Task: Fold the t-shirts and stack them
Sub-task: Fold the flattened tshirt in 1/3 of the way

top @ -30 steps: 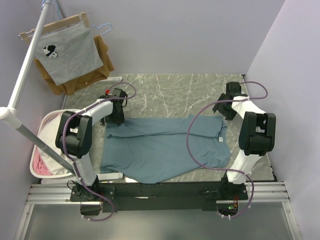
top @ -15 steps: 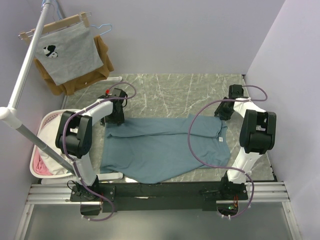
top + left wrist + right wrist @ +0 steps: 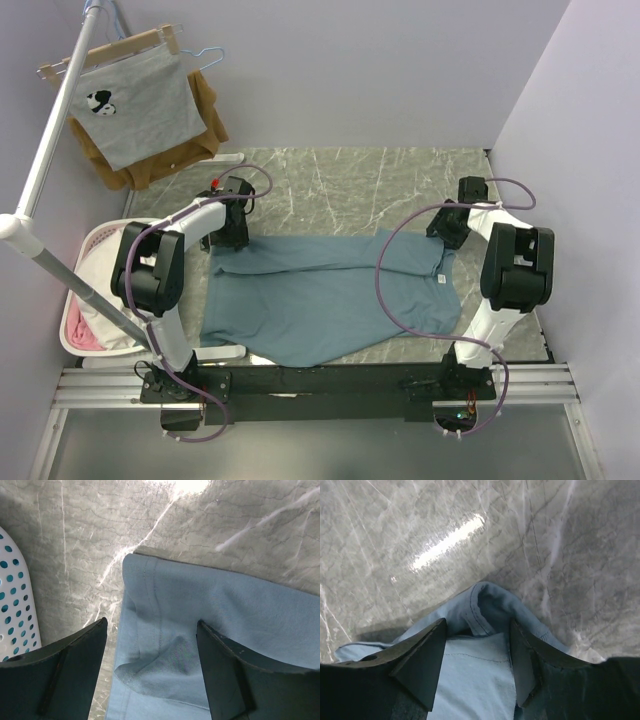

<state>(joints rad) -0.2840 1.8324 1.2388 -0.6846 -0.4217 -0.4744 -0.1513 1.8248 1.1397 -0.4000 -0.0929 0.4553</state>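
A dusty teal-blue t-shirt (image 3: 330,295) lies spread on the marble table, its top edge folded toward the middle, a small neck label (image 3: 441,281) at its right. My left gripper (image 3: 232,236) is open at the shirt's far left corner; in the left wrist view its fingers (image 3: 70,670) straddle a puckered hem corner (image 3: 150,645). My right gripper (image 3: 450,232) is open at the shirt's far right corner; in the right wrist view its fingers (image 3: 420,660) straddle the rolled fabric edge (image 3: 485,605).
A white perforated laundry basket (image 3: 80,300) with pink cloth sits at the left table edge, and shows in the left wrist view (image 3: 15,600). A grey printed shirt (image 3: 135,105) and brown garment (image 3: 205,110) hang on a rack at back left. Walls close behind and right.
My right gripper has moved a little forward and down onto the shirt's far right corner. The left arm and the shirt have not visibly moved.
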